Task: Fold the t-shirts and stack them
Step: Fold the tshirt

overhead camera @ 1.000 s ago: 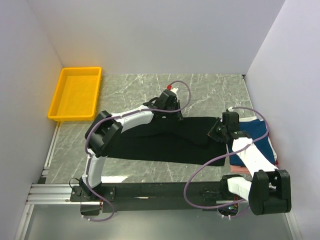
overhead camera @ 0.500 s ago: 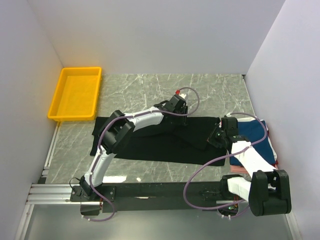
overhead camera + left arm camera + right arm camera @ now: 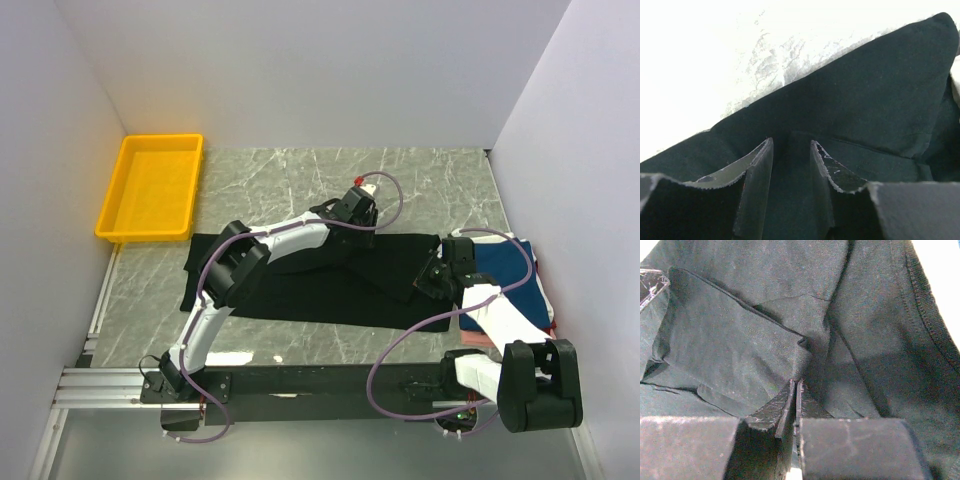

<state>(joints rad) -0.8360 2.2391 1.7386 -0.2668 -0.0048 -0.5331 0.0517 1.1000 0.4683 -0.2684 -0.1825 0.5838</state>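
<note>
top external view: a large plain black short-sleeved cloth t-shirt (image 3: 300, 300) is lying spread across the grey marble worktop (image 3: 270, 175), its fold apparently under way. the left tool (image 3: 791, 145) is hovering over the far edge, jaws apart, gripping nothing. the right tool (image 3: 794, 385) is pinching a cloth fold at the right end. next, the left likely needs to close on that edge before both arms carry it over.
</note>
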